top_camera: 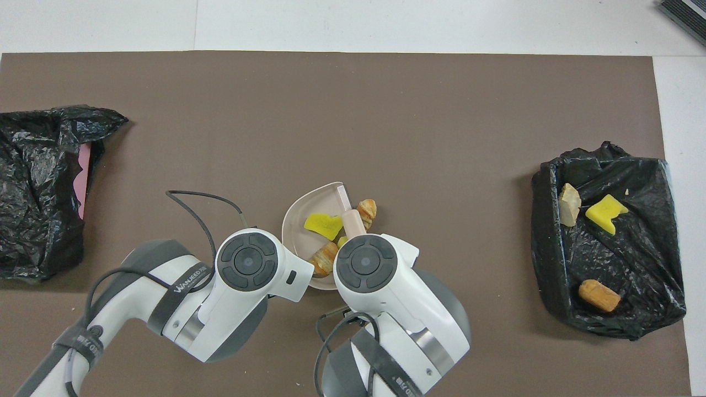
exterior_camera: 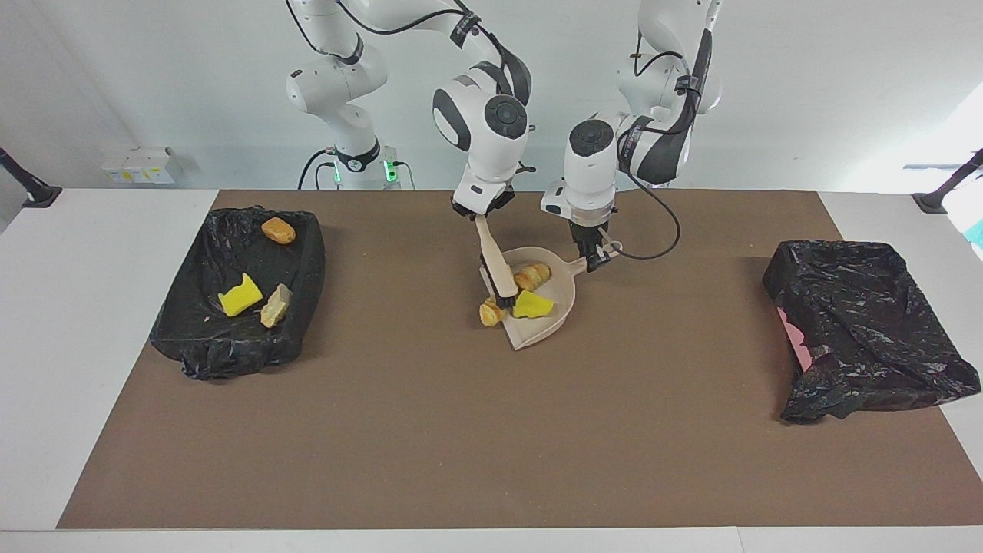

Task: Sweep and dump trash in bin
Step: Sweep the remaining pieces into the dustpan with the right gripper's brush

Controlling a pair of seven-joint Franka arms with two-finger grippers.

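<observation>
Right gripper [exterior_camera: 482, 209] grips a brush [exterior_camera: 497, 269] whose bristles sit below it against a striped lump [exterior_camera: 491, 311] at the lip of the dustpan [exterior_camera: 564, 296], the left gripper [exterior_camera: 593, 257] clamped on the pan's handle, yellow sponge [exterior_camera: 531, 305] and another lump [exterior_camera: 531, 275] inside.

A white bench [exterior_camera: 77, 346] carries a brown mat [exterior_camera: 491, 430] that covers most of its top, leaving bare white strips at both ends. At the left arm's end of the mat lies a crumpled black plastic bag [exterior_camera: 860, 322], draped over something pink [exterior_camera: 791, 330] that shows at the edge facing the middle of the bench. A small white box [exterior_camera: 142, 163] sits by the wall near the right arm's end. A black slanted post [exterior_camera: 27, 184] stands at that end's corner nearest the robots, and a second post [exterior_camera: 948, 188] stands at the matching corner of the left arm's end.
</observation>
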